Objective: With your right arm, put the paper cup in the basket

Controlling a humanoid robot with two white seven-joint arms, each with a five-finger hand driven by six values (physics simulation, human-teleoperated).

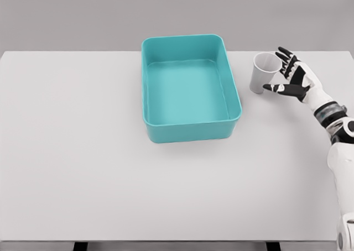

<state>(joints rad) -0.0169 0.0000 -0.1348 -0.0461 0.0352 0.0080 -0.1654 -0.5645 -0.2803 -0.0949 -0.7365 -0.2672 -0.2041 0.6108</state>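
A white paper cup (262, 72) stands upright on the white table, right of the teal basket (190, 128). My right hand (283, 73) is just beside the cup on its right, fingers spread and arched around its side without closing on it. The thumb reaches toward the cup's lower front, and the fingertips rise behind its rim. The basket is a rectangular tub with nothing inside it. My left arm does not show.
The white table (83, 168) spans the whole view, its front edge at the bottom. My right forearm (338, 146) comes up along the right edge.
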